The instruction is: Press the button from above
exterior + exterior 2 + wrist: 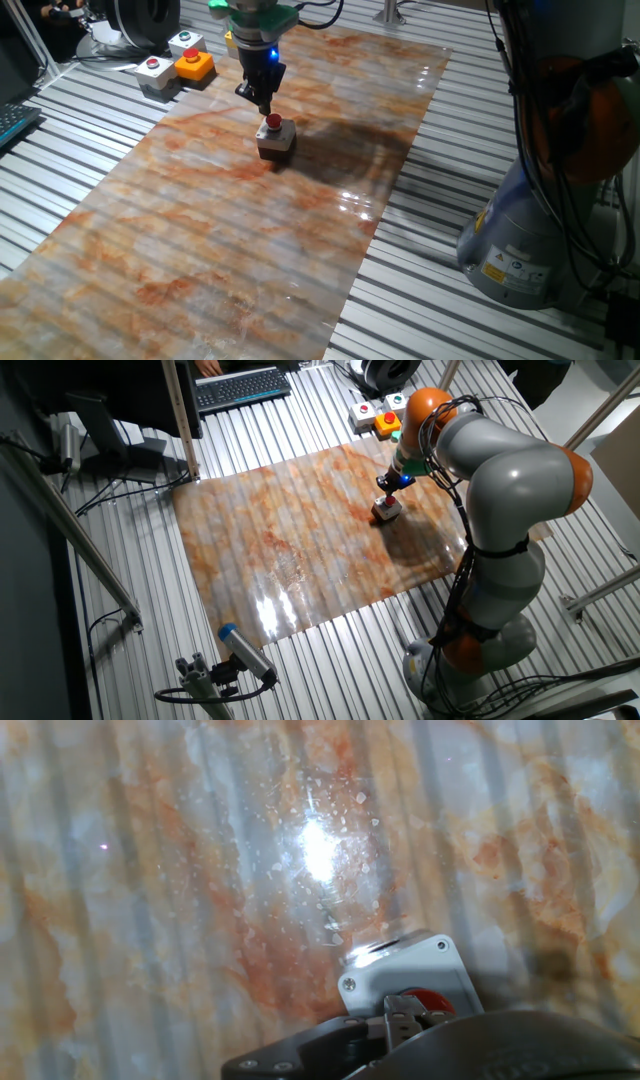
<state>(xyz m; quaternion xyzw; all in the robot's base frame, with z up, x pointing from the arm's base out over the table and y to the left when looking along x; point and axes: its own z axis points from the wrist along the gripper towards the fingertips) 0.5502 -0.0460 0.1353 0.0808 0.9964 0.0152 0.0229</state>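
No legible txt or labels.

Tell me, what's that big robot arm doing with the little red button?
The robot arm is holding its tool right above the button, a small red one on a little grey-topped box. The box sits on a marbled orange mat on the table. The tool points straight down at the button and looks very close to it, ready to press. Whether it is touching can't be told. Other button boxes sit off at the table's far edge.
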